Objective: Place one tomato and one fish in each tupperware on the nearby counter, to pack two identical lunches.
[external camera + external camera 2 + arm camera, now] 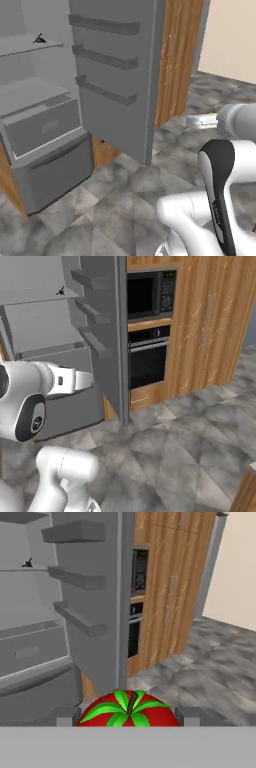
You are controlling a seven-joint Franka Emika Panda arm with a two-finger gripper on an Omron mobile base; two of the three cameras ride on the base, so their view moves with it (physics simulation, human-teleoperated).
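Left base view: the fridge stands open, its door swung out over the grey floor.
Right base view: microwave above the oven.
Hand view: the claw is clamped on the tomato, before the fridge door.

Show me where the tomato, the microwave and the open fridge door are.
tomato point(129, 711), hand view, red skin beside the green stalk
microwave point(150, 295), right base view, dark glass window
fridge door point(117, 120), left base view, bare inner panel below the shelves
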